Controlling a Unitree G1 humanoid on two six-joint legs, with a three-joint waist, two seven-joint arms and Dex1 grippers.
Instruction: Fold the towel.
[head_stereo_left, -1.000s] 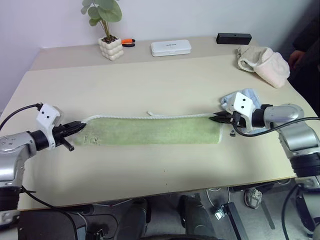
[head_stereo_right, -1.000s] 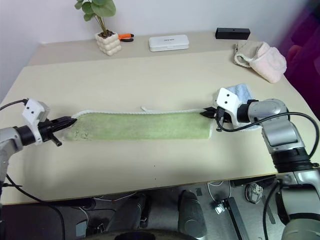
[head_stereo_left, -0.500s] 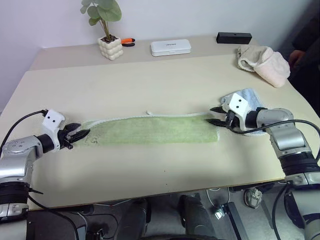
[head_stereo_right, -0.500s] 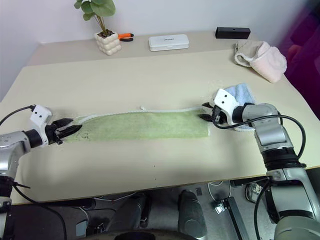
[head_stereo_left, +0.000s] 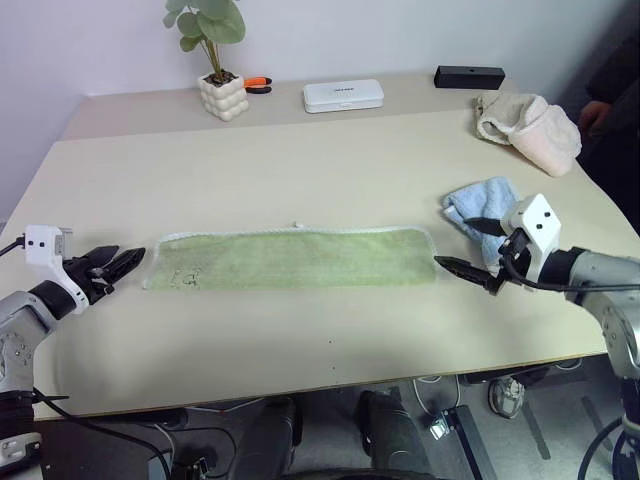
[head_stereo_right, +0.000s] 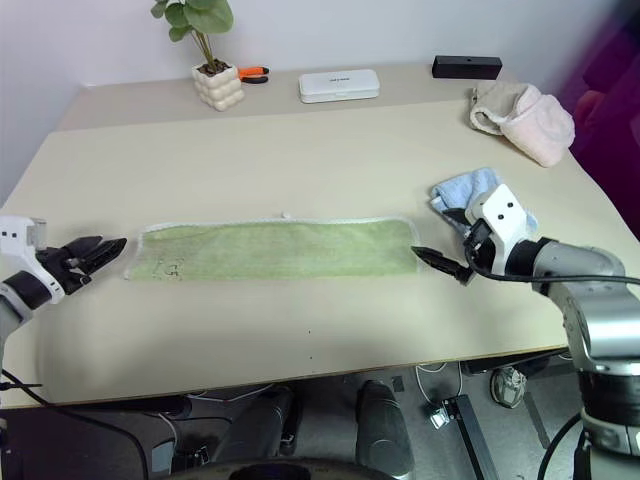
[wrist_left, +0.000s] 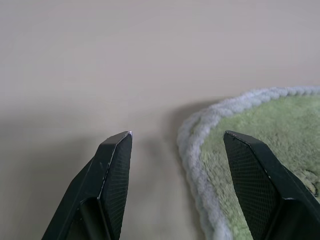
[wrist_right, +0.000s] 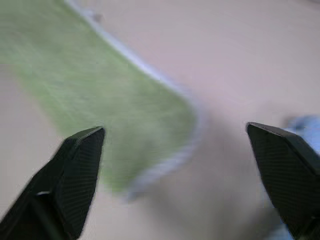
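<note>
Towel flat at frame centre on table, long axis left-right. Left tool at lower left, jaws apart, just off towel's left end. Right tool at right, jaws wide, empty, just off right end. You have each arm near its own end.
</note>
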